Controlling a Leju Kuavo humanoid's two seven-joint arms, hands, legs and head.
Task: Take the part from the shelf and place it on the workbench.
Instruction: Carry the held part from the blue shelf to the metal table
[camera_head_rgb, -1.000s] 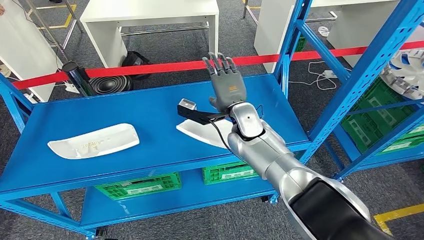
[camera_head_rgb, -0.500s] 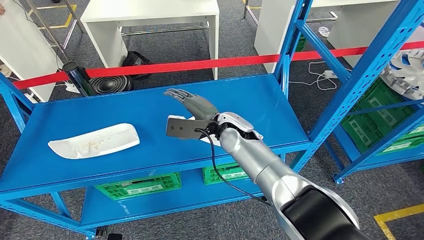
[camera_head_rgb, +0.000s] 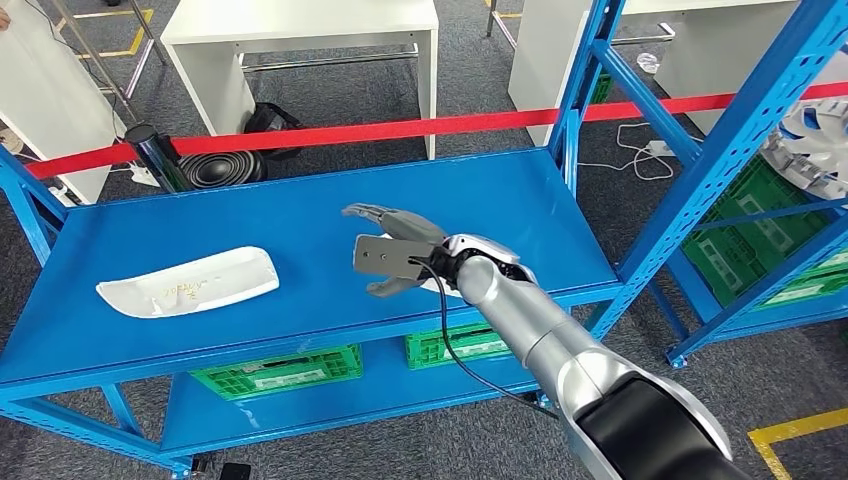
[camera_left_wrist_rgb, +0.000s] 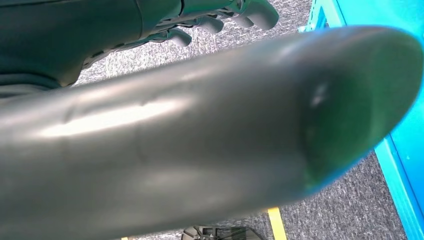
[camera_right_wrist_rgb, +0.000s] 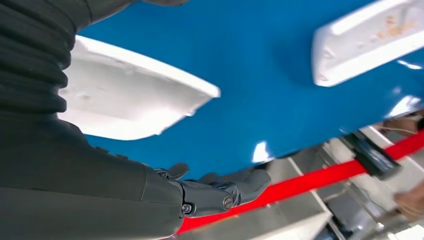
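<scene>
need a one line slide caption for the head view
Right hand hovers open over the near white part on the blue shelf, a second white part lying further left.

On the top deck of the shelf (camera_head_rgb: 300, 210): one part (camera_head_rgb: 187, 283) toward the left end, a second part (camera_head_rgb: 432, 285) right of centre near the front edge, mostly hidden beneath the right hand (camera_head_rgb: 392, 252), well apart from the first. Hovering over that second part, fingers (camera_head_rgb: 372, 213) spread and pointing left. On the lower deck, two crates (camera_head_rgb: 275, 370) side by side. Behind the shelf, a barrier tape (camera_head_rgb: 400, 130) running across; beyond it a table (camera_head_rgb: 300, 40). To the right, a taller rack (camera_head_rgb: 700, 150) with crates inside. Beside the shelf's edge, over the floor, the left hand (camera_left_wrist_rgb: 220, 15).
</scene>
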